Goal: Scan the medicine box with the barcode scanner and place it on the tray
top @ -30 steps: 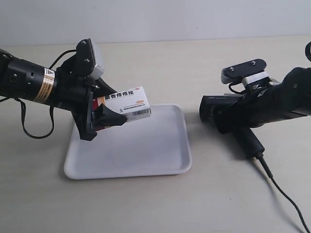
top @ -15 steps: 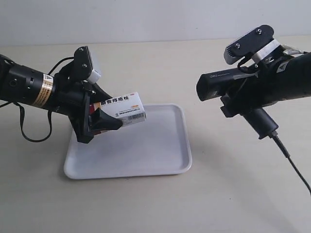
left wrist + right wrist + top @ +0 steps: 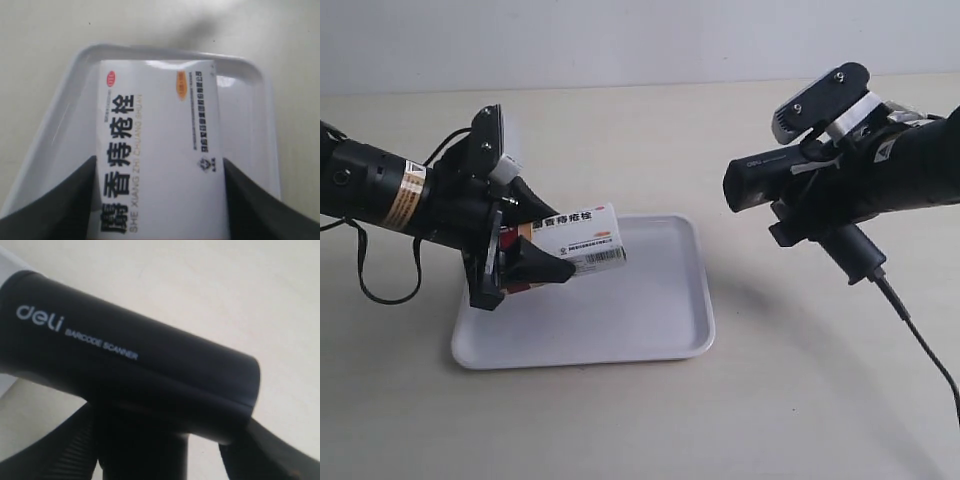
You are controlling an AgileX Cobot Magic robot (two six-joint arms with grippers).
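The white medicine box (image 3: 576, 238) hangs tilted over the left part of the white tray (image 3: 650, 310), its printed face up. My left gripper (image 3: 518, 258) is shut on its dark red end; in the left wrist view the box (image 3: 157, 150) fills the span between both black fingers (image 3: 55, 205), with the tray rim (image 3: 240, 62) behind it. The black barcode scanner (image 3: 770, 180) is held in the air to the right of the tray, head pointing toward the box. My right gripper (image 3: 165, 450) is shut on the scanner's handle under its head (image 3: 125, 365).
The scanner's black cable (image 3: 915, 335) trails from the handle down across the beige table to the lower right corner. A loose black cable (image 3: 380, 290) loops under the arm at the exterior view's left. A pale wall closes the back.
The scanner was lifted off the table and raised, head now aimed at the box. The box dipped slightly lower over the tray while staying gripped.
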